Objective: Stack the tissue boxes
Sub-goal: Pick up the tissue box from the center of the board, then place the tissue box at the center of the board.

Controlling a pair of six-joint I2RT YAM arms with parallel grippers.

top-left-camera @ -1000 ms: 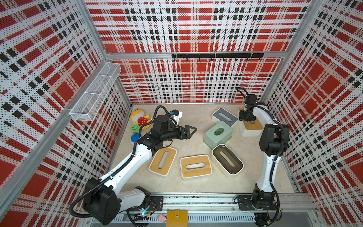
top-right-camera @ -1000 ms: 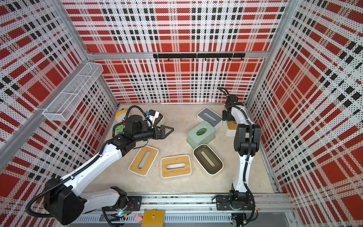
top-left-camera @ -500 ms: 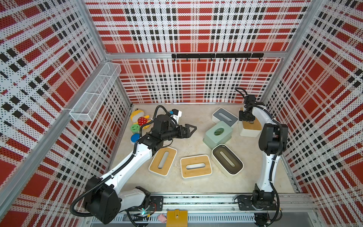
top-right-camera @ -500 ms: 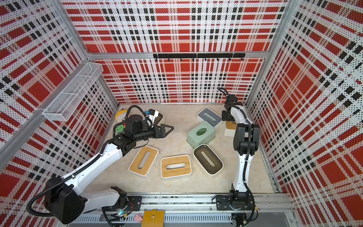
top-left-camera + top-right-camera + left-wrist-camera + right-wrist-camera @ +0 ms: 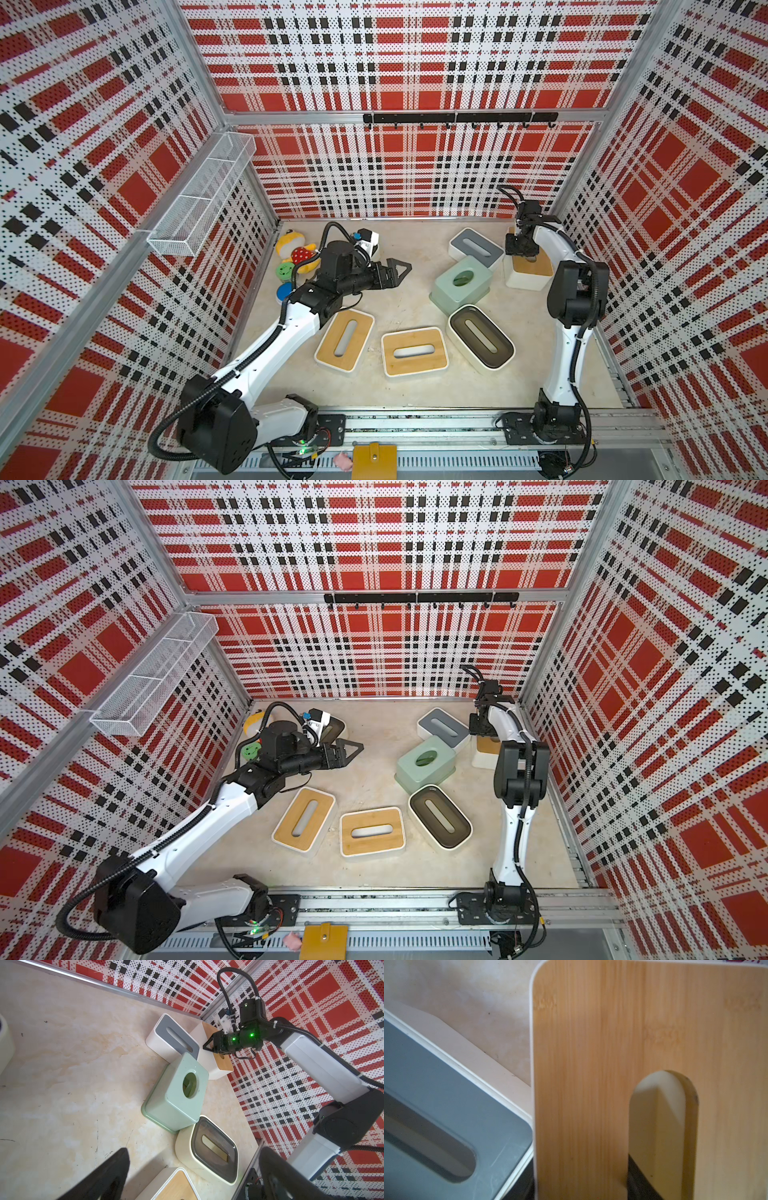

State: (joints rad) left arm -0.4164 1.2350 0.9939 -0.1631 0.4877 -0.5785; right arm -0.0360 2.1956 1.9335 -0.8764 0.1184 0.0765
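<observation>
Several tissue boxes lie on the floor. A grey-lid box [image 5: 476, 247] touches a wood-lid box [image 5: 528, 272] in the far right corner, with the mint-green box [image 5: 460, 282] in front of them. Nearer the front lie an olive-lid box [image 5: 482, 343] and two wood-lid boxes [image 5: 413, 357] [image 5: 345, 338]. My right gripper [image 5: 580, 1188] points down on the corner box [image 5: 591, 1043], one finger in its slot and one outside the lid edge, shut on the lid strip. My left gripper [image 5: 401, 270] hovers open and empty, left of the mint-green box [image 5: 176, 1093]. Another box [image 5: 334, 729] is partly hidden behind the left wrist.
A yellow-red plush toy [image 5: 297, 253], a green disc [image 5: 285, 271] and a blue disc [image 5: 284, 291] lie by the left wall. A wire basket [image 5: 203, 208] hangs on that wall and a black hook rail [image 5: 457, 118] on the back wall. The right arm [image 5: 575, 295] stands close to the right wall.
The right gripper's jaws have drawn in on the wood lid of the corner box. The left arm has barely moved and stays open.
</observation>
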